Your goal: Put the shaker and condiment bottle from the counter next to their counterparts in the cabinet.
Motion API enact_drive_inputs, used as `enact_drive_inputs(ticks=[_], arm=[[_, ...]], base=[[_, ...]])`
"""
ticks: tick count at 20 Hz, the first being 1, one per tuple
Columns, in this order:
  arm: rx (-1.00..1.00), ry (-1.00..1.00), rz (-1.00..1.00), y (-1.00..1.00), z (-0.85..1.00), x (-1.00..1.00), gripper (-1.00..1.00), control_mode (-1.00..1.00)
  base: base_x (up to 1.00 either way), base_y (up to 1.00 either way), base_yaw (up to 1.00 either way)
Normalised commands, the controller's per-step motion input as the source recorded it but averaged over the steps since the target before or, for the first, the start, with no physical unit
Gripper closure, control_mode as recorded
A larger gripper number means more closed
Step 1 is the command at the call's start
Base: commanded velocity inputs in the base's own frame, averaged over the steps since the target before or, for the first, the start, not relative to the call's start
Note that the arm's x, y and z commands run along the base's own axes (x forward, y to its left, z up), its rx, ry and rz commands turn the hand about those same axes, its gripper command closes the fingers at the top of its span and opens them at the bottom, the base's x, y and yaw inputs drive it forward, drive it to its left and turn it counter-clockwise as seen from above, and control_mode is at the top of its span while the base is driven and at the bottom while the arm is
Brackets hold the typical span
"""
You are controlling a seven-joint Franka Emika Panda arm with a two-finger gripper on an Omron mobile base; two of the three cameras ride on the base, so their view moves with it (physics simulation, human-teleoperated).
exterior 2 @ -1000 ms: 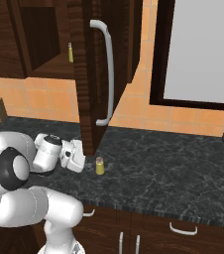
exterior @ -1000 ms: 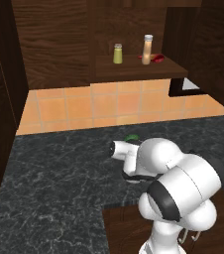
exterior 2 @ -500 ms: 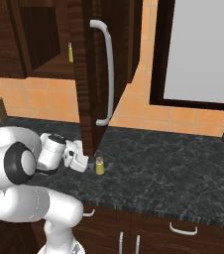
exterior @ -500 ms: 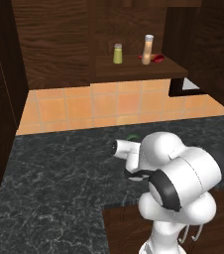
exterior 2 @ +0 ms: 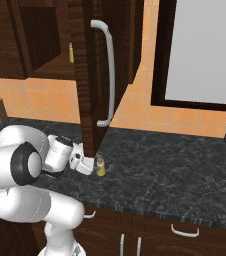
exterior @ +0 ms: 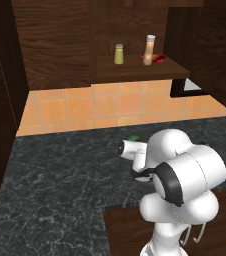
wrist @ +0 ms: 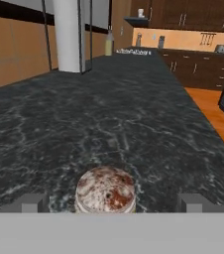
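My claw [exterior 2: 91,166] is hanging released around the shaker [exterior 2: 100,167] standing on the counter [exterior 2: 175,175]; light, stiff and probably slick, I am judging it best pinched mid-body.

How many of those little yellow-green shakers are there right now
2. One shaker stands on the cabinet shelf, left of the peach bottle. The other shaker stands on the counter, just ahead of the open fingers. Others could be hidden behind the cabinet door.
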Motion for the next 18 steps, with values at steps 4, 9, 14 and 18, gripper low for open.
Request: enact_drive_inputs(ticks=[4, 9, 14, 18], arm=[[0.00, 0.01, 0.00, -0.01, -0.38, 0.03, -1.00, -1.00], [0.01, 0.00, -0.01, -0.10, -0.20, 0.06, 1.00, -1.00], [0.00, -0.02, 0.00, -0.06, 0.01, 0.02, 1.00, -1.00], [0.00, -0.11, 0.00, 0.00, 0.37, -0.03, 1.00, -1.00]], base=[[0.00, 0.00, 0.00], [0.00, 0.00, 0.00], [0.00, 0.00, 0.00], [0.00, 0.00, 0.00]])
